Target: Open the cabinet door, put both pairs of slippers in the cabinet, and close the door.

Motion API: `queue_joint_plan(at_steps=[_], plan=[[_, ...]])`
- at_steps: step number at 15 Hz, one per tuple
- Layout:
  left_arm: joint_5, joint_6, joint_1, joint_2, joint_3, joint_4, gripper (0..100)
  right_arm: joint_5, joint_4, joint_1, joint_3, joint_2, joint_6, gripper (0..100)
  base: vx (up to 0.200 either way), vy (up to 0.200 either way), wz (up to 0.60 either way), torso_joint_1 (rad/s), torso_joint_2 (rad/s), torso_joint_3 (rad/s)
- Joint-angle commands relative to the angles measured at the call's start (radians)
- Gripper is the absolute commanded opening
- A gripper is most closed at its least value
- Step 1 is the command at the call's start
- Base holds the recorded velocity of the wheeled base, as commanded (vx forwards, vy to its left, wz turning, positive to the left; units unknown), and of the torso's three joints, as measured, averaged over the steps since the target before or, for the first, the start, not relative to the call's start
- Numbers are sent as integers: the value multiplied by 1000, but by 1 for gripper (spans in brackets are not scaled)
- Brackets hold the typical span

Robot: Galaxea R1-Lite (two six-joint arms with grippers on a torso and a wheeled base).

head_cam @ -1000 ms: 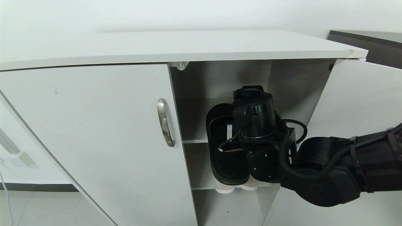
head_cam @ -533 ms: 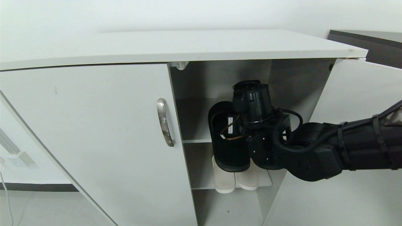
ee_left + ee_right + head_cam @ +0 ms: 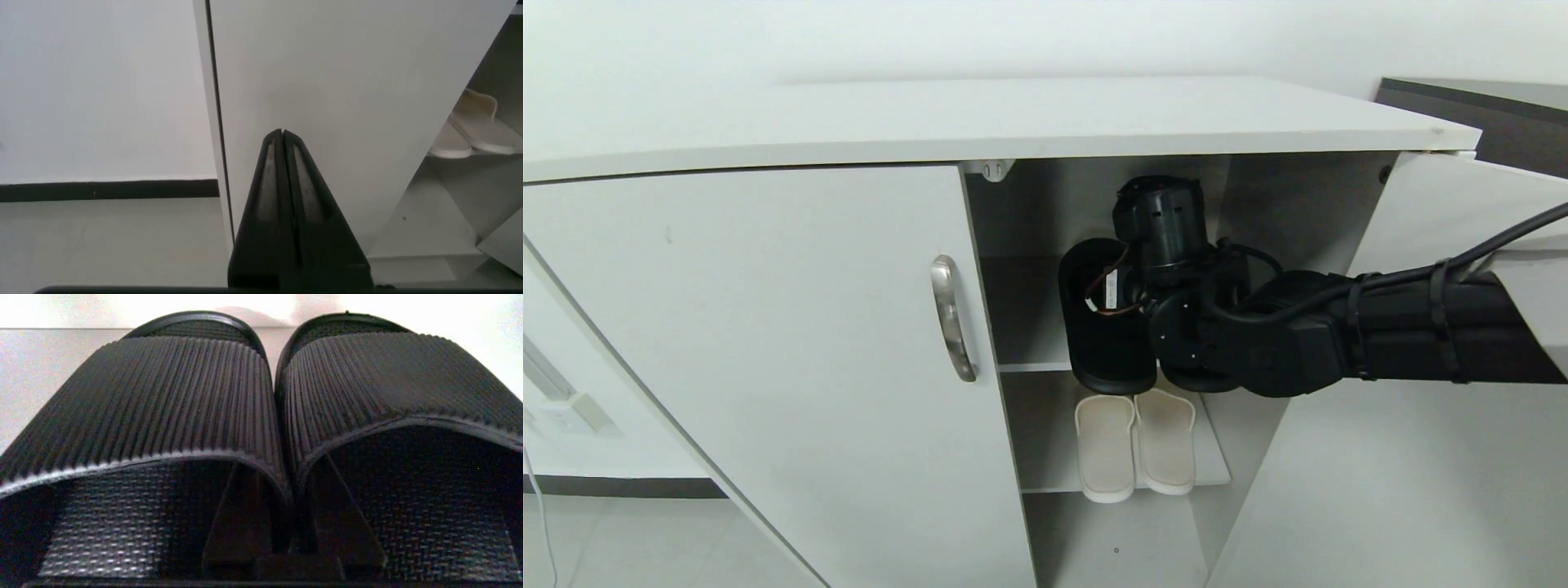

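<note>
- Right tool (image 3: 290, 521) is clamped on the black slippers (image 3: 163, 400). Its fingers pinch the two inner side walls together, so it's nearly shut w/ both shoes in one grip.
- The black pr hangs from that tool inside the cabinet (image 3: 1013, 114) opening, at upper shelf (image 3: 1025, 314) level. It's held roughly flat, not on end. Can't tell if it touches the shelf.
- Left tool (image 3: 282, 151) is fully shut w/ nothing in it. It sits low and outside the cabinet, facing the shut left door (image 3: 768, 327), well apart from the right tool.
- Done so far, judging by how things lie:
  - right door (image 3: 1421, 457) is swung open;
  - white slippers (image 3: 1135, 441) are in, flat and side by side on the lower shelf (image 3: 1213, 469), just below the right tool.
- Left to do:
  - set the black pr down on a shelf;
  - let go and pull the arm out;
  - shut the right door.
- Looks approx two-thirds through.
- Count:
  - slippers: 4, i.e. 2 prs (2 black, 2 white);
  - doors: 2 (1 open, 1 shut);
  - handle (image 3: 952, 318): 1 seen, on the left door;
  - shelves: 2 seen, plus the cabinet floor beneath;
  - tools: 2 (1 loaded, 1 idle).
</note>
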Motion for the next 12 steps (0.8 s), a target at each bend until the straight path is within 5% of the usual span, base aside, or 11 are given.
queue_joint_plan(at_steps=[1,8,9,12], plan=[[1,-1,0,1,0,0,0,7,0,-11,-18,28,-4,0,0,0,0,0,0,0],[1,-2,0,1,0,0,0,12,-5,-31,-41,58,-6,0,0,0,0,0,0,0],[1,-2,0,1,0,0,0,12,-6,-31,-41,58,-4,100,0,0,0,0,0,0],[1,-2,0,1,0,0,0,10,-8,-30,-23,54,-4,100,0,0,0,0,0,0]])
